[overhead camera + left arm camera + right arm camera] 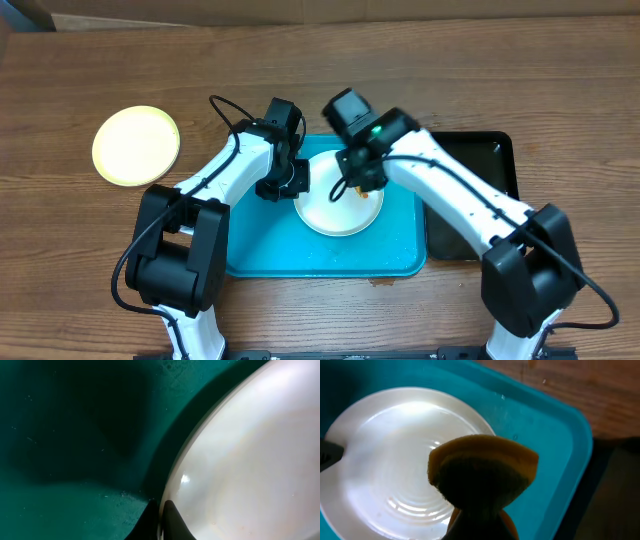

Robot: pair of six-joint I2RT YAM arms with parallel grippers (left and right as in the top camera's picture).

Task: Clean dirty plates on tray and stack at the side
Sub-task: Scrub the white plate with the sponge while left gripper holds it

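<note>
A white plate [335,210] lies on the turquoise tray [260,250]. My left gripper [288,186] is shut on this plate's left rim, one finger inside and one outside [161,521]. In the left wrist view the plate [245,460] fills the right side over the tray [75,435]. My right gripper [360,185] is shut on a yellow sponge [482,472], which hangs over the right part of the plate [395,460]. The sponge hides the right fingertips. A pale yellow-green plate [136,146] sits on the table, left of the tray.
A narrow black tray [485,160] lies against the turquoise tray's right side, under my right arm. The table is brown wood [560,90]. Small specks dot the turquoise tray floor [115,494].
</note>
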